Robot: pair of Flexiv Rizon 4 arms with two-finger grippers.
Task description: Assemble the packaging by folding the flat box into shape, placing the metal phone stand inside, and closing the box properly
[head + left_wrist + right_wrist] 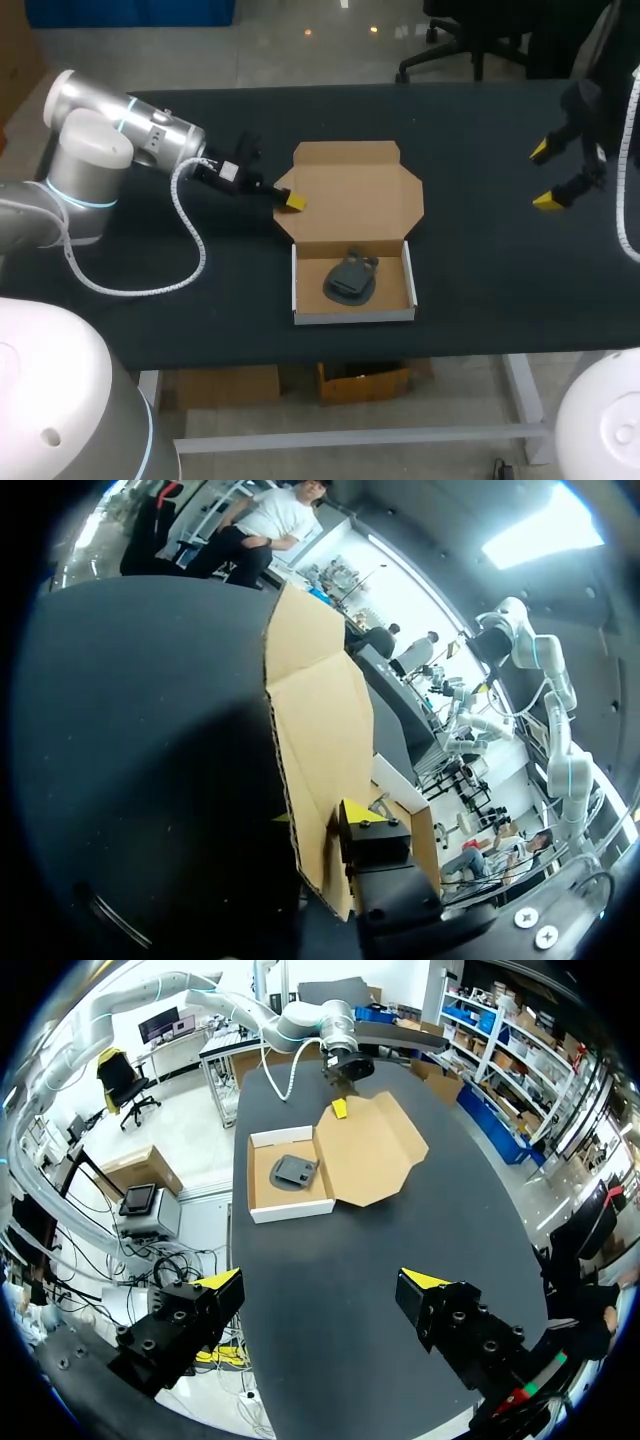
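Note:
The cardboard box tray (pixel 298 285) stands folded near the table's front edge, its brown lid (pixel 350 195) lying open and flat behind it. The dark metal phone stand (pixel 350 279) lies inside the tray. My left gripper (pixel 290 198) is at the lid's left edge. In the left wrist view that gripper (pixel 318 816) has the lid (pixel 315 710) edge between its fingers, one yellow tip above and one below. Far to the right, my right gripper (pixel 545 176) hangs open above the table, holding nothing. The right wrist view shows this gripper (pixel 322 1282) well back from the box tray (pixel 262 1205) and the stand (pixel 295 1170).
A white coiled cable (pixel 190 240) hangs from my left arm over the table's left part. The dark table (pixel 500 280) has bare surface between the box and my right gripper. Its front edge runs just below the tray.

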